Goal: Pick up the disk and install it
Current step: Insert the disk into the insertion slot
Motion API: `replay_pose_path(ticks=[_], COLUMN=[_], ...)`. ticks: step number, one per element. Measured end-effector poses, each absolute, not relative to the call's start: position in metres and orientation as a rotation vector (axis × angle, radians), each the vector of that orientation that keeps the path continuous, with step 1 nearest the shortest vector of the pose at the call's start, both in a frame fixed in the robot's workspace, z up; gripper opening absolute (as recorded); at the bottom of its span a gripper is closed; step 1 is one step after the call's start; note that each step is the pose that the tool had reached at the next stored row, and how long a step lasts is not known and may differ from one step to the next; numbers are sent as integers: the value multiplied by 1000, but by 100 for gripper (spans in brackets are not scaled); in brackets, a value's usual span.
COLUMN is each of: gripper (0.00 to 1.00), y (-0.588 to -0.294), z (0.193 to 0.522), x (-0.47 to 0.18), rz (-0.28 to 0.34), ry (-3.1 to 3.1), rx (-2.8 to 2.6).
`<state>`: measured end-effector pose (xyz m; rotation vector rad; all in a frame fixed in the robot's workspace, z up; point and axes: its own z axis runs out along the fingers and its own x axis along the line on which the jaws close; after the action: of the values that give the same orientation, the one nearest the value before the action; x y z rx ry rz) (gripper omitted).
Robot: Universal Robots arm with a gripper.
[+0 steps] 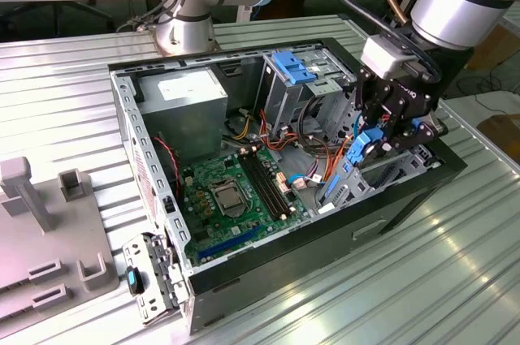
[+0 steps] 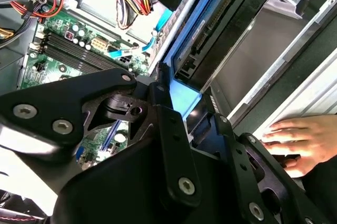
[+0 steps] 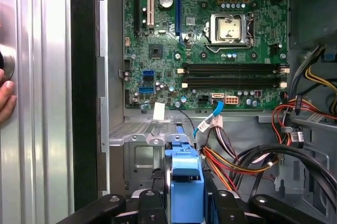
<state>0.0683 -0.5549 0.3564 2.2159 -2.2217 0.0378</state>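
My gripper clamped on disk, held by blue carrier, tilted over drive bay. Step, I judge: install, not seated. Insertion calls for rails square to bay.

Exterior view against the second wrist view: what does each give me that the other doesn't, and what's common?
Exterior view: the power supply in the case, and grey fixtures on the table at the exterior view's left. Second wrist view: a person's fingers resting on the table outside the case. Both: the hand shut on the disk, held tilted inside the case, beside the green motherboard.
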Motion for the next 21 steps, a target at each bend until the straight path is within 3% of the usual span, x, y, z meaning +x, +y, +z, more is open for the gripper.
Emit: replay_pose_path(ticks=[10, 11, 21], gripper=[38, 44, 44], y=[-555, -555, -555], z=[356, 356, 356], x=[68, 68, 69], rz=[37, 38, 38], ry=[-2222, -2222, -2222], rx=[2216, 2216, 2216])
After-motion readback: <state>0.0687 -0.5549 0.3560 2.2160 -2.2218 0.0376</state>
